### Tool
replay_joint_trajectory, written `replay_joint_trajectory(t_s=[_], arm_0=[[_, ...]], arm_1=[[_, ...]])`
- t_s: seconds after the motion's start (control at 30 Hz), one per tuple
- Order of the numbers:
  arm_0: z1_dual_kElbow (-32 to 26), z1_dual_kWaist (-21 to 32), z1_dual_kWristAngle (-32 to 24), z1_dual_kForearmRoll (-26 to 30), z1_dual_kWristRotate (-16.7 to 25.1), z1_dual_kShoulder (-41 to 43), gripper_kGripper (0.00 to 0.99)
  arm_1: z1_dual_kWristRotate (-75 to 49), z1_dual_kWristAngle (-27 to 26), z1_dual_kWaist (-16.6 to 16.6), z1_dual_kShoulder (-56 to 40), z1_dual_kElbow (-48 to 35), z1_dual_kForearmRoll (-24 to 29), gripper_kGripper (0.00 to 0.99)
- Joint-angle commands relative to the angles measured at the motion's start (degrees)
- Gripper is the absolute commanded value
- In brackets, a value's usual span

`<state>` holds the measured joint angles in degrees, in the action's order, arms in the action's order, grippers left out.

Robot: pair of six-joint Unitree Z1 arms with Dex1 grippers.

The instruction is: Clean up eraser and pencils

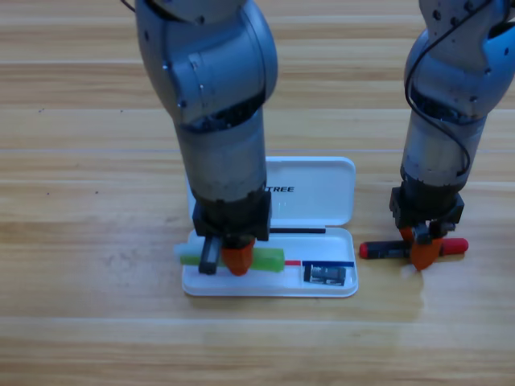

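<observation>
The white case (pixel 322 201) lies open in the middle of the table, its lid tipped back. My left gripper (pixel 229 256) points down toward the case's tray and is shut on the light green pencil (pixel 269 259), which is held lengthwise above the tray with its pale end poking past the left rim. The small dark eraser (pixel 325 273) rests in the right end of the tray. To the right of the case, my right gripper (pixel 421 246) is shut on the dark navy pencil (pixel 378 250) with red ends, which lies level at the table surface.
Bare wooden table (pixel 88 265) surrounds the case on the left and front. The two arms stand close together, with the case's right rim between the grippers.
</observation>
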<state>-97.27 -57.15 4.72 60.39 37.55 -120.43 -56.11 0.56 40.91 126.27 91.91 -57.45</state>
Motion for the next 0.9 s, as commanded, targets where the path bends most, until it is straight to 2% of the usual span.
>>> replay_joint_trajectory(t_s=[0.03,0.2,0.5,0.9], arm_0=[[0.06,-2.09,-0.85,-0.45,-0.55,-3.49,0.000],[-0.03,-2.18,-1.03,-1.06,-0.64,-4.11,0.000],[-1.17,-2.09,-0.50,-2.03,-0.46,-5.16,0.000],[-1.70,0.46,-0.41,-2.21,0.77,-6.74,0.000]], arm_1=[[-0.23,-0.48,-1.45,4.34,-0.15,1.29,0.000],[2.23,2.34,-1.45,0.56,-0.15,1.03,0.000],[3.29,2.42,-0.57,-11.31,-0.68,-4.95,0.000],[3.99,2.16,0.05,-11.04,-1.38,-5.04,0.000]])
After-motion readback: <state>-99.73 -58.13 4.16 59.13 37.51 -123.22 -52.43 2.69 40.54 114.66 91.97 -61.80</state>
